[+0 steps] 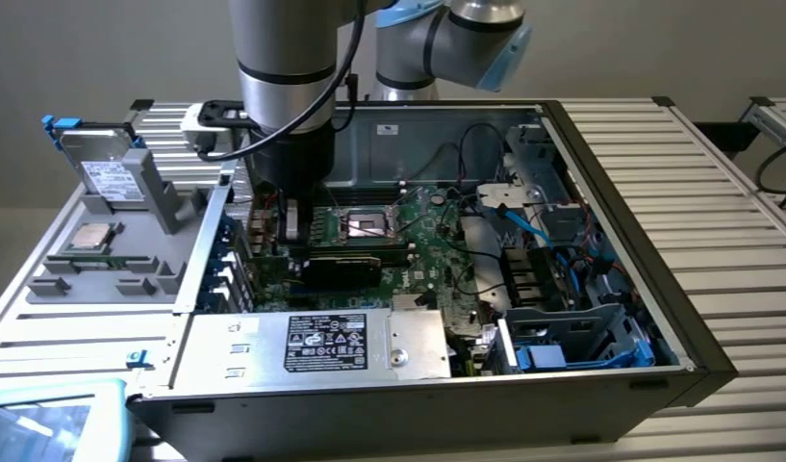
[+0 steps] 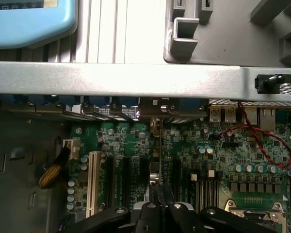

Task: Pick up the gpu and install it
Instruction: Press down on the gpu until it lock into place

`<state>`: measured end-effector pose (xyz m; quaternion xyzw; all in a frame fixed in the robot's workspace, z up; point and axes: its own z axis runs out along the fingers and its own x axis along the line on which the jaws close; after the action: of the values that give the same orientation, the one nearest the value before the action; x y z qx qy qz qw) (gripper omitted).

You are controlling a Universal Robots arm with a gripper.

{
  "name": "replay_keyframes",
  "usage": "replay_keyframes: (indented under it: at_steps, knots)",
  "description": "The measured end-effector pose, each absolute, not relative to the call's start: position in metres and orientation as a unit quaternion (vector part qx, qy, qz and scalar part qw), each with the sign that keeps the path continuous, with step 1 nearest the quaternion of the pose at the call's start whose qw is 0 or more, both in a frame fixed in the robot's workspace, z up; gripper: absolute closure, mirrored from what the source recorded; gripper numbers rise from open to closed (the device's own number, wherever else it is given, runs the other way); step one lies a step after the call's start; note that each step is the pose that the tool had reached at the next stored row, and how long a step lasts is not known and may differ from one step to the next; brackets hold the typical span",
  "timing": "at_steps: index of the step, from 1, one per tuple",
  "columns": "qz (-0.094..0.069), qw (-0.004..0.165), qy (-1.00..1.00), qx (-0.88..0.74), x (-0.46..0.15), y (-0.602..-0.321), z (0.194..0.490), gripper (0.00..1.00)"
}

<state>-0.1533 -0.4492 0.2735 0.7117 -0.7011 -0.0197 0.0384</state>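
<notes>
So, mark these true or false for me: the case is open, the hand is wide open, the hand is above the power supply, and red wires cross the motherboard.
1. The case is open. True.
2. The hand is wide open. False: it is shut on the gpu, seen edge-on as a thin card between its fingers.
3. The hand is above the power supply. False: it is above the motherboard, near the slots.
4. Red wires cross the motherboard. True.
</notes>
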Motion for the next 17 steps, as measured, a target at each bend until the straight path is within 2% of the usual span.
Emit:
replay_keyframes:
  at_steps: [17]
  knots:
    - [-0.02, 0.038, -0.701, 0.712, -0.1534, -0.4492, 0.2707, 0.88]
